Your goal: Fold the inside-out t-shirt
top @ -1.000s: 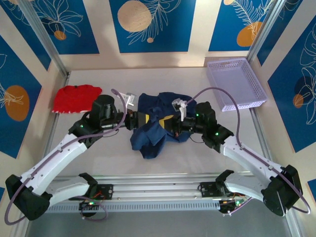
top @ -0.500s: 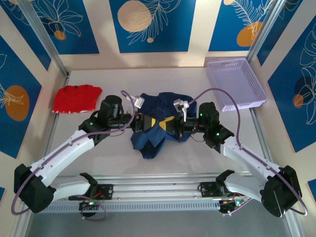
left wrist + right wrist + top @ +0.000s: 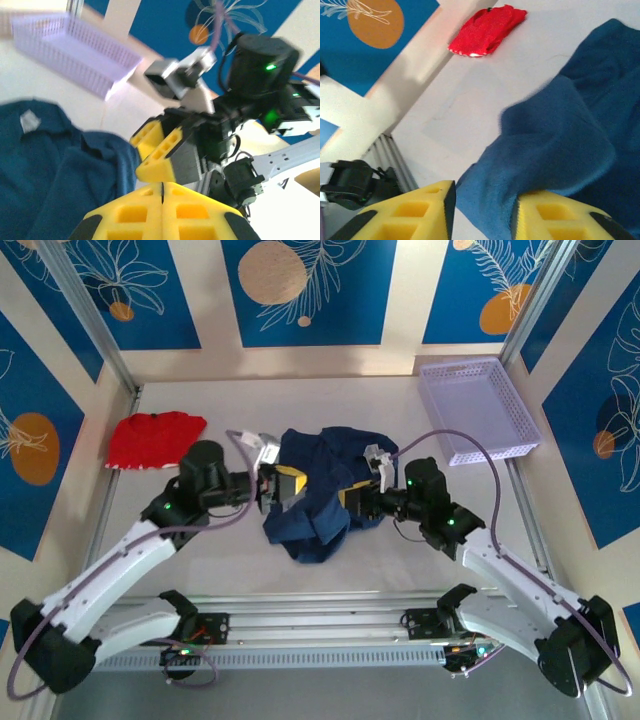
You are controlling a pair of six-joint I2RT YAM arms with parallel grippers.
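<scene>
Left jaws are pressed flat together, pad against pad, with no cloth visible in the seam, so I cannot tell whether they have pinched anything. The right jaws stand apart with a fold of the inside-out t-shirt (image 3: 555, 140) lying loose in the gap and draped over one pad, not clamped. The shirt sits in a rumpled heap at the middle of the bench (image 3: 400, 410), well apart from the red garment (image 3: 153, 438) on the left and the lilac basket (image 3: 478, 410) at the far right. The main risk, as I judge it, is a lift that takes nothing: if the left jaws closed beside the hem instead of on it, the cloth won't move. The draped fold could also snag on the right pad and drag the heap further out of shape. The two sets of jaws are near each other, so a careless inward move could knock them together. The left arm (image 3: 120, 560) and right arm (image 3: 500, 565) both reach forward from the near edge with elbows splayed outward. Their wrists are turned inward and held high, facing each other across the shirt's near side.
</scene>
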